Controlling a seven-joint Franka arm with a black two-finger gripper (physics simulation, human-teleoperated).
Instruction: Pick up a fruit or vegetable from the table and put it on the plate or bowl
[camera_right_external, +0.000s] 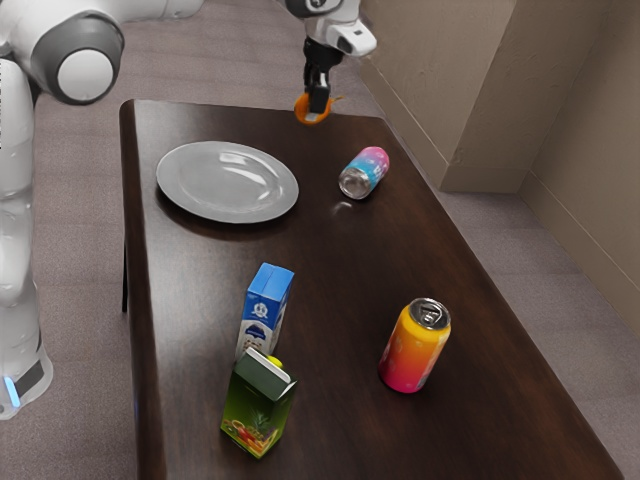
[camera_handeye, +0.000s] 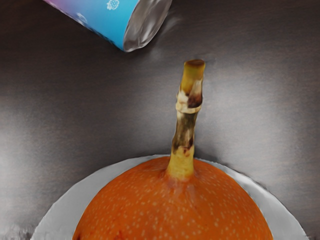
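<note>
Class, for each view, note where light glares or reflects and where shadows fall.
Exterior view: pale glare streaks on the grey plate, a faint reflection on the dark table beside the toppled can, a soft shadow along the plate's near rim. Wrist view: broad dull sheen across the table, the orange fruit evenly lit.

You have one table (camera_right_external: 400, 260). Counted on or over it:
- Plate (camera_right_external: 227, 181): one.
- Orange fruit (camera_right_external: 312, 110): one.
- Cans: two, a pink-and-blue can (camera_right_external: 363, 172) and an orange-and-pink can (camera_right_external: 414, 345).
- Cartons: two, a blue carton (camera_right_external: 265, 310) and a green carton (camera_right_external: 259, 405).
</note>
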